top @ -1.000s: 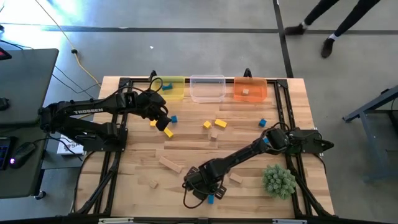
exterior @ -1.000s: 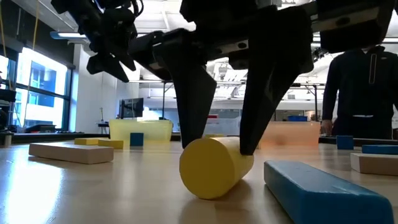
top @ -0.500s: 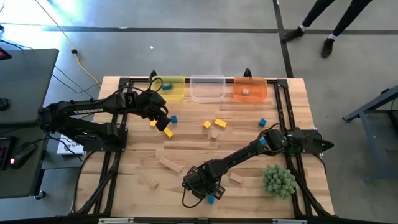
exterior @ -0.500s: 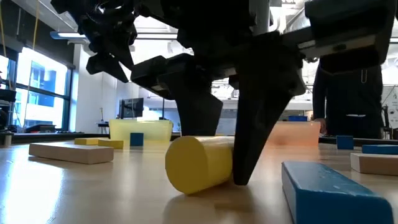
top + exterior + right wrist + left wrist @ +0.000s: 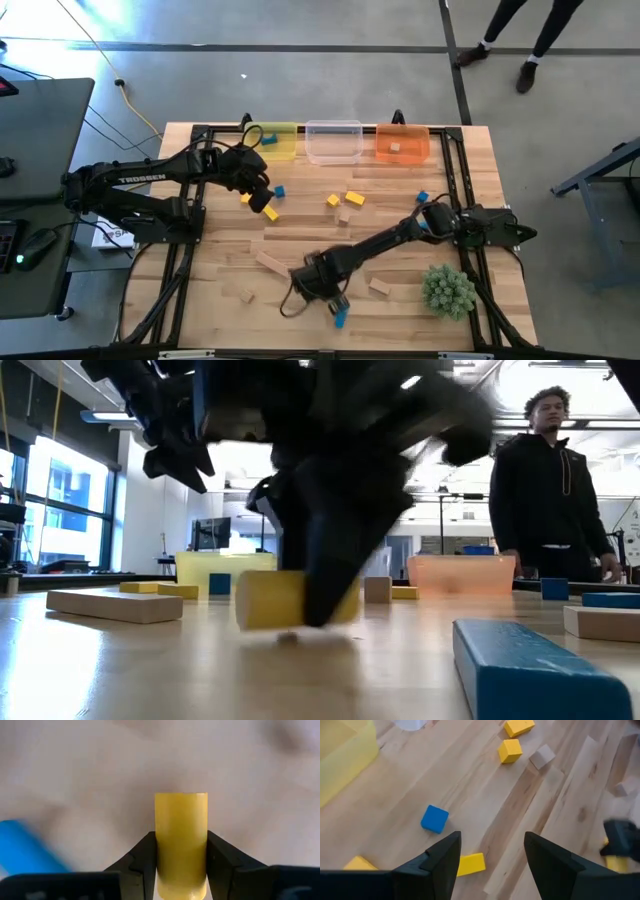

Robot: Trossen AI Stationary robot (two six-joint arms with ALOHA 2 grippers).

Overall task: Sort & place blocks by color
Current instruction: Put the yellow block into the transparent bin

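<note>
Clamped on either side of a short yellow wooden cylinder (image 5: pixel 181 840), the right gripper (image 5: pixel 318 283) sits low over the table's near middle, well in front of the translucent yellow bin (image 5: pixel 280 141) at the far edge; in the low view the block seems to clear the tabletop slightly, though blur makes that uncertain. I judge the pick done and the carry starting. The next move calls for lifting clear and travelling to that yellow bin, then opening above it. A long blue wooden bar (image 5: pixel 339 316) lies just beside the gripper, on the side away from the bin. A tan wooden plank (image 5: pixel 273 263) lies between the gripper and the bin, with loose yellow cubes (image 5: pixel 510 750) and a small blue cube (image 5: pixel 434 819) farther along, so height is needed. More awkward is the left gripper (image 5: pixel 491 857), jaws spread and empty, hovering near the yellow bin right along that route. A clear bin (image 5: pixel 333 141) and an orange bin (image 5: pixel 402 143) stand beside the yellow bin; a spiky green plant ball (image 5: pixel 447 289) sits well off, and a person (image 5: pixel 548 500) stands beyond the table.
</note>
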